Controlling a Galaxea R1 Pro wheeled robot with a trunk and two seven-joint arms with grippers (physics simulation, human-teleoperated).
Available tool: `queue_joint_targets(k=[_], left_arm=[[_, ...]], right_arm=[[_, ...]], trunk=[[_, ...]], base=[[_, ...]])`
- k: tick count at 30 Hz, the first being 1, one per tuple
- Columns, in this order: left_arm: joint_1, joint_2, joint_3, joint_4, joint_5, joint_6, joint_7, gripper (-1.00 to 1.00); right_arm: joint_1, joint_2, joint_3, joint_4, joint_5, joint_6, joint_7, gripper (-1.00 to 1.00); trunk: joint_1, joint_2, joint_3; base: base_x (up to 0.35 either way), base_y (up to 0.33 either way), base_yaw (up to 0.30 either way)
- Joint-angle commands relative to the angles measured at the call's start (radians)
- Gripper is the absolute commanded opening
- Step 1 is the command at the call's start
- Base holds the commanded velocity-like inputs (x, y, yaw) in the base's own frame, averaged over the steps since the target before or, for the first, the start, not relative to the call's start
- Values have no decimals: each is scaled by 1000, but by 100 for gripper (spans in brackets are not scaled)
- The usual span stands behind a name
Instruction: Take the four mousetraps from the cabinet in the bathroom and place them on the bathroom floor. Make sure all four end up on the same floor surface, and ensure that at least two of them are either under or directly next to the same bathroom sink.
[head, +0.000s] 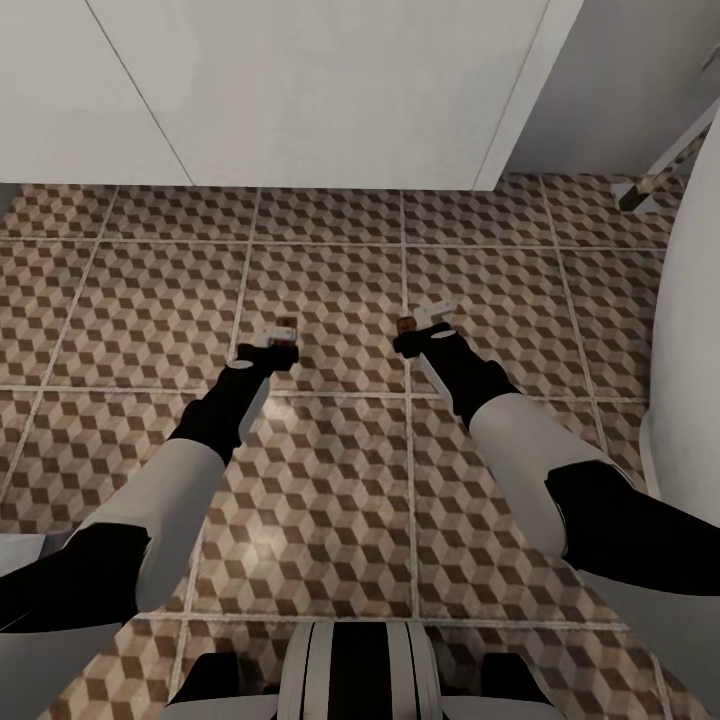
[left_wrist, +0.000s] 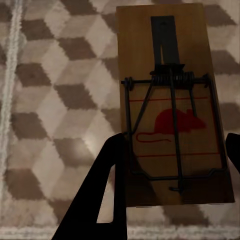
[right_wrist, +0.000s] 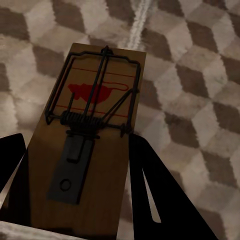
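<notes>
**Two traps riding low over the tiles**

Our left pincer (head: 281, 334) is closing its fingers (left_wrist: 107, 175) against the edges of one mousetrap (left_wrist: 172, 100), and our right pincer (head: 415, 326) is clamping a second mousetrap (right_wrist: 90, 150) the same way. In the head view, both are sitting at mid-frame, arms reaching forward and down. We are carrying the boards flat, wire side facing the wrist cameras, probably so they land level. Beneath them, the bathroom floor (head: 330, 480) is spreading its cube-patterned tiles; we cannot tell whether the boards are touching it yet. A white cabinet front is filling the upper frame, and a white curved fixture (head: 690, 330) is edging the right.
</notes>
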Motion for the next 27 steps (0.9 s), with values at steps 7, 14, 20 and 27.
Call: queue_joint_targets(k=[7, 14, 20, 27], left_arm=[[0, 4, -4, -11, -11, 0, 8, -100], [1, 6, -3, -7, -11, -1, 9, -100], [2, 6, -3, -7, -11, -1, 9, -100], [3, 6, -3, -1, -10, -1, 9, -100]], right_arm=[[1, 0, 3, -3, 4, 6, 19, -100], [1, 0, 5, -3, 4, -28, 68, -100], [1, 0, 5, -2, 4, -36, 88, -100], [1, 0, 5, 1, 3, -37, 90, -100]], trunk=[[0, 0, -1], [0, 0, -1], [0, 0, -1], [0, 0, -7]], base=[[0, 0, 0], [0, 0, 0], [0, 0, 0], [0, 0, 0]])
